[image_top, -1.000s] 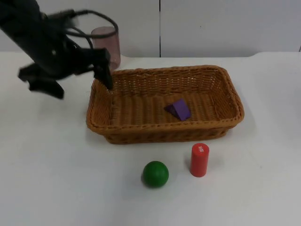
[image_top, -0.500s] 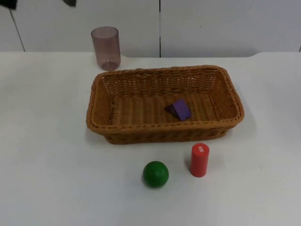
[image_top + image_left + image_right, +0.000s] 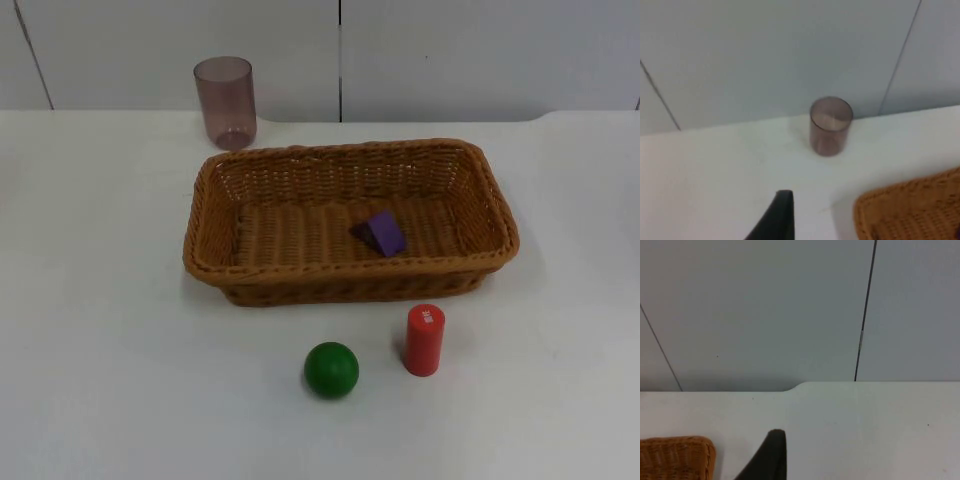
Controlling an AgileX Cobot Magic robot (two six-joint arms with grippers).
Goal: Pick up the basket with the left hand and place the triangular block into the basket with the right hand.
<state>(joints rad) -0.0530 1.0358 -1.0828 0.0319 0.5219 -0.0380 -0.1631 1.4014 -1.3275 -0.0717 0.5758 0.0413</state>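
The brown wicker basket [image 3: 340, 283] rests on the white table, a little right of its middle. A purple triangular block [image 3: 379, 232] lies inside it, right of the basket's centre. My left gripper [image 3: 779, 217] is drawn back above the table's far left and looks toward the cup [image 3: 830, 125] and a corner of the basket [image 3: 910, 210]. My right gripper [image 3: 771, 455] waits above the far right of the table, high up and well away from the basket. Neither gripper touches anything.
A translucent purple-grey cup [image 3: 225, 100] stands behind the basket's left end, by the grey partition wall. In front of the basket stand a green ball [image 3: 331, 369] and an upright red cylinder [image 3: 425, 340].
The left arm, which was at the basket's left rim a second ago, has pulled up and away out of the top view. Basket and block have not moved.
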